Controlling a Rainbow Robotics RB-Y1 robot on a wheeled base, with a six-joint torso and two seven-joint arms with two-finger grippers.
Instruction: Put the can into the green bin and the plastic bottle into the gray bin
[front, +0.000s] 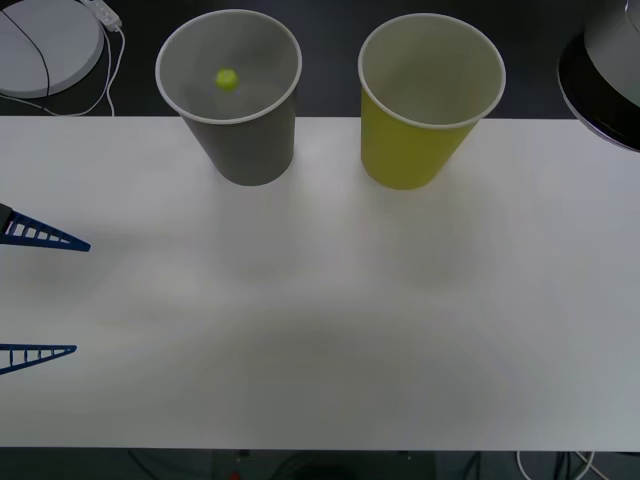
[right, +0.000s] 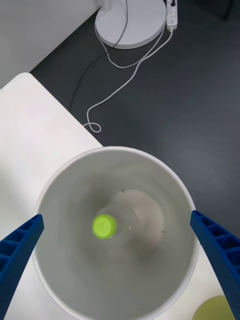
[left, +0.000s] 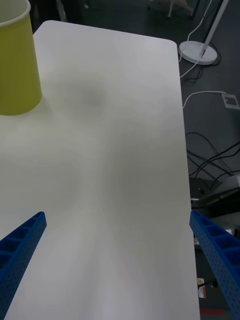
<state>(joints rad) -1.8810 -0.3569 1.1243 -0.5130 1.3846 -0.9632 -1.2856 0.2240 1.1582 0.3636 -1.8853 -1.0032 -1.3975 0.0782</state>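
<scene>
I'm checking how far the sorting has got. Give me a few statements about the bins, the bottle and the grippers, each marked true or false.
1. The plastic bottle is inside the gray bin. True.
2. The gray bin lies tipped over on the table. False: it stands upright.
3. The left gripper has its jaws shut. False: they are open, over the table's left edge.
4. The right gripper is above the gray bin with its jaws open. True.
5. The green bin stands on the robot's left of the gray bin. False: it stands on the right.
</scene>
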